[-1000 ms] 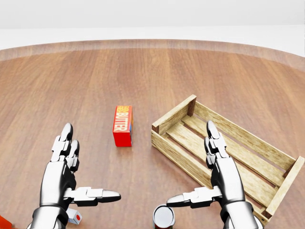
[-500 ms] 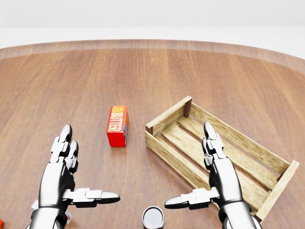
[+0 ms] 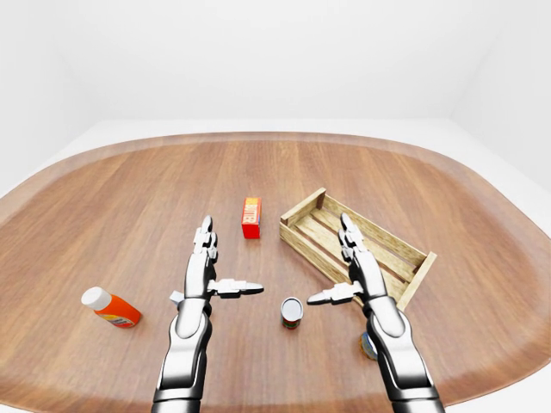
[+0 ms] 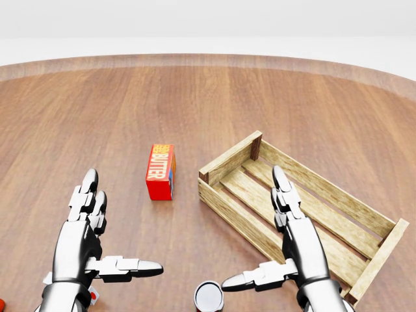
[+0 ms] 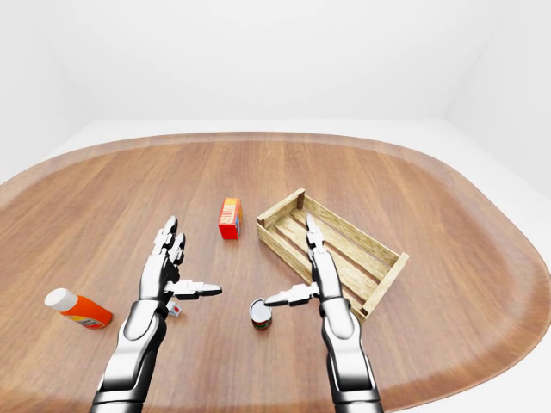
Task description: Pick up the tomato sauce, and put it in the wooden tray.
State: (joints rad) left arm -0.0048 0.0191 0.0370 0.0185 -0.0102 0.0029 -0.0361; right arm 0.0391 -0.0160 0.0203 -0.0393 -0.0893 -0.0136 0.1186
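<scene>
The tomato sauce can stands upright on the wooden table at the bottom edge of the head view, silver top showing. My right hand is open, its thumb pointing left just right of the can and not touching it. The hand's fingers reach over the near wall of the wooden tray, an empty slatted crate lying right of centre. Left of the can my left hand hovers open with nothing in it.
A red butter box lies left of the tray. An orange bottle with a white cap lies at far left. A small white cube sits by my left wrist. Another can peeks from behind my right forearm.
The whole picture shifted left in the first half second, so the camera moved. Since then my right hand has dropped slightly, its thumb nearer the can. The left hand holds still.
</scene>
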